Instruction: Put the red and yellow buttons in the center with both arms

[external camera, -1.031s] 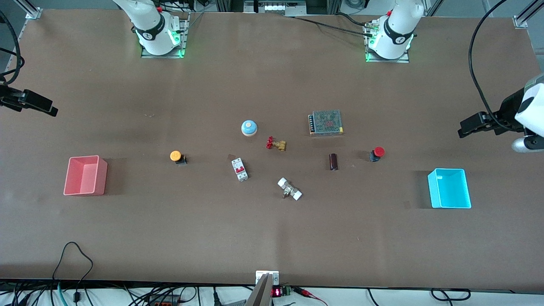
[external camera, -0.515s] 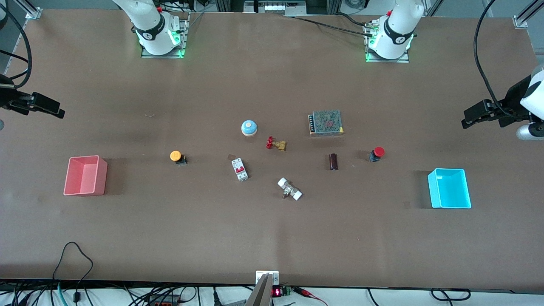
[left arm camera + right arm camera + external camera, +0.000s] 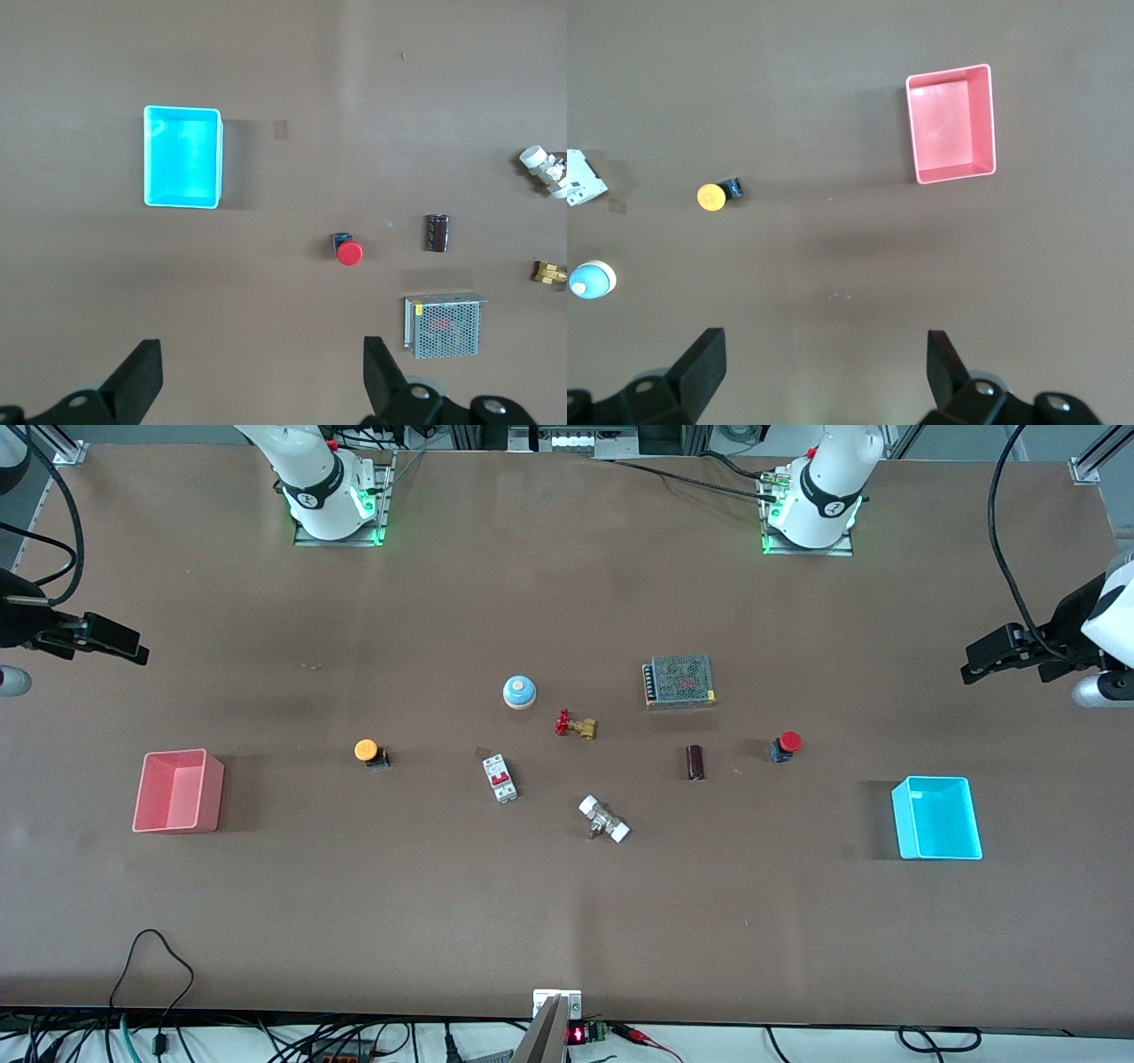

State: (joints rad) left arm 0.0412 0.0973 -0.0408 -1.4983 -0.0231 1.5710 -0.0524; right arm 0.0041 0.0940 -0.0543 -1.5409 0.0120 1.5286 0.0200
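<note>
The red button (image 3: 787,744) lies on the brown tabletop toward the left arm's end; it also shows in the left wrist view (image 3: 348,251). The yellow button (image 3: 368,751) lies toward the right arm's end; it also shows in the right wrist view (image 3: 713,196). The table center (image 3: 554,775) lies between them. My left gripper (image 3: 974,664) hangs open and empty high over its end of the table, its fingers (image 3: 137,376) wide apart. My right gripper (image 3: 133,654) hangs open and empty high over its end, with its fingers (image 3: 943,359) spread.
Between the buttons lie a blue-domed button (image 3: 519,691), a brass valve (image 3: 574,725), a white breaker (image 3: 500,778), a white fitting (image 3: 604,819), a dark cylinder (image 3: 695,762) and a mesh power supply (image 3: 679,680). A pink bin (image 3: 177,790) and a cyan bin (image 3: 937,817) stand at the ends.
My right gripper has moved a little inward over the table from its end. My left gripper has drifted toward the bases' edge. Nothing on the table has moved.
</note>
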